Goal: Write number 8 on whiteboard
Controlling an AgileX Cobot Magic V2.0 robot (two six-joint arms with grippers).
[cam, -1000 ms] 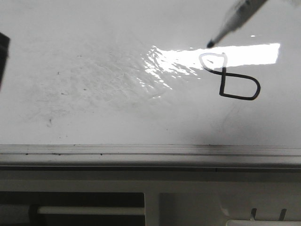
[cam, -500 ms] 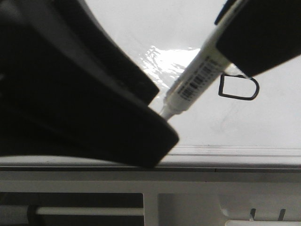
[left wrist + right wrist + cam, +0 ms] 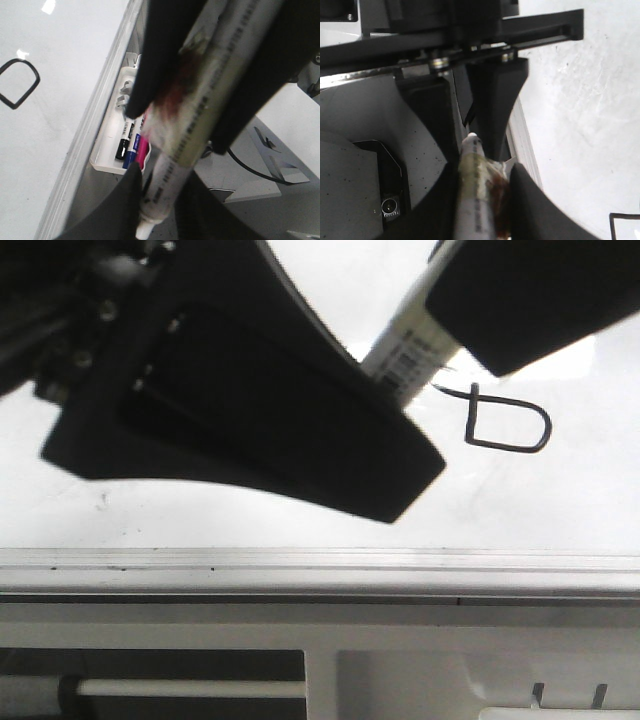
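Black marker line made one number 8 [image 3: 508, 427] on the whiteboard [image 3: 560, 510], right of centre in the front view; only its squarish lower loop showed clearly, the upper loop being lost in the glare beside the single white marker [image 3: 408, 352] and the dark fingers [image 3: 300, 430] in front. Two grippers met on that marker; the right gripper [image 3: 480, 210] was clamped on its barrel; the left gripper [image 3: 157, 215] had a finger close on each side of the tip end, though I could not tell whether they pressed it. One grey edge rail [image 3: 320, 565] ran along the board; beside it one tray [image 3: 107, 160] held three markers, black [image 3: 123, 142], blue [image 3: 131, 150] and pink [image 3: 143, 150], partly covered and blurred.
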